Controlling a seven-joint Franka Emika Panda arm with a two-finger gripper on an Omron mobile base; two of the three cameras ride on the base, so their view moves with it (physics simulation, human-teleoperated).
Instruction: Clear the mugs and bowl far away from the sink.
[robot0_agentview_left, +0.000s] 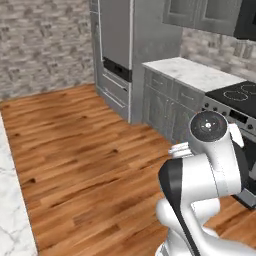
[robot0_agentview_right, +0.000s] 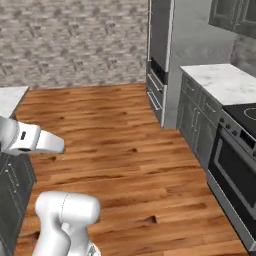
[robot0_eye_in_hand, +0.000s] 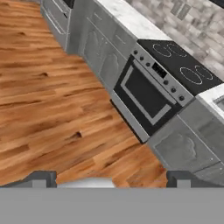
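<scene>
Floor (robot0_agentview_left: 85, 160): warm wood planks spread across the open kitchen, running from the brick wall (robot0_agentview_left: 45, 45) at the far end to the cabinets on the right.
Tall unit: a grey refrigerator-style column (robot0_agentview_left: 116, 50) stands against the far wall, just beside a run of grey base cabinets (robot0_agentview_left: 167, 107).
Surface: a white marbled top (robot0_agentview_left: 192, 72) caps those cabinets; a second pale marbled edge (robot0_agentview_left: 12, 200) shows along the left border of the left base view.
Oven: a grey range with a dark glass door (robot0_eye_in_hand: 146, 98) sits in the cabinet run, its black cooktop (robot0_eye_in_hand: 181, 63) marked with white burner rings and a row of small knobs along the front.
Arm: the white robot arm (robot0_agentview_left: 210, 165) is bent upward in the foreground, dark joint bands showing, well apart from the cabinets.
Hand (robot0_eye_in_hand: 111, 178): two dark fingertips (robot0_eye_in_hand: 41, 178) stand wide apart at the bottom of the hand view, nothing between them, aimed down at the floor near the oven.
Mugs, bowl, sink: cannot be placed from where the cameras look at this moment.
</scene>
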